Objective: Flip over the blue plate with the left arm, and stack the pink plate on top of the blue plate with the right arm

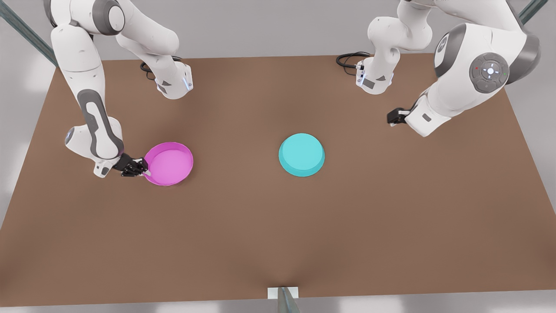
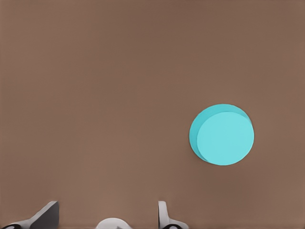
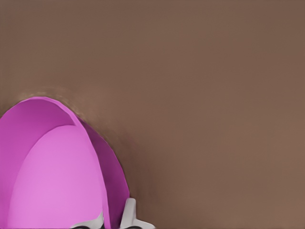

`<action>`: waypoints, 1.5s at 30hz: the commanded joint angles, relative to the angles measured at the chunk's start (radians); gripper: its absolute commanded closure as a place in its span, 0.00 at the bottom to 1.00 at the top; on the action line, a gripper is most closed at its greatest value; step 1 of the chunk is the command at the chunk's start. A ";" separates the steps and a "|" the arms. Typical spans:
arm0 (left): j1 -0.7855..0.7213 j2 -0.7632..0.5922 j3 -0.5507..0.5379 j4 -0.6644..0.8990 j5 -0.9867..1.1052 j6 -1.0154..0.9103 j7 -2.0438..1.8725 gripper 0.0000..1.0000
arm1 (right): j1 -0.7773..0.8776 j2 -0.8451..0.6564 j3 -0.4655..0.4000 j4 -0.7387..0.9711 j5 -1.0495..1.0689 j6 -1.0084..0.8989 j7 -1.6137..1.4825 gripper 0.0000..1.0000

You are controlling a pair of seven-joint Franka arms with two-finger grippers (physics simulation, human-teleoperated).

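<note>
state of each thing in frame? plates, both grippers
blue plate: upside down, flat base up, alone on the table, nothing touching it.
pink plate: right way up, hollow showing, on the table, rim pinched by the right gripper.
right gripper: at the pink plate's rim on the front view's left, fingers either side of the wall, shut on it.
left gripper: raised at the front view's right, fingers apart, holding nothing, waiting.

Front view: high, off the arms, angled down over the whole brown table (image 1: pixel 278 226). Left wrist view: raised, looking down past its fingertips, the blue plate (image 2: pixel 222 135) ahead. Right wrist view: low, close against the pink plate (image 3: pixel 52 176) rim. Each wrist view shares its plate and table with the front view.
</note>
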 commanded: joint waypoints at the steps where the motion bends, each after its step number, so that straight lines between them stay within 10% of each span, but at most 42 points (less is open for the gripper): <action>1: -0.001 0.001 0.000 0.000 0.002 0.000 0.000 0.00 | 0.000 0.000 0.002 0.001 0.009 -0.028 -0.006 0.79; 45: -0.006 -0.001 0.006 0.002 0.013 -0.046 0.001 0.00 | 0.463 0.122 0.548 0.349 0.191 0.326 0.991 0.79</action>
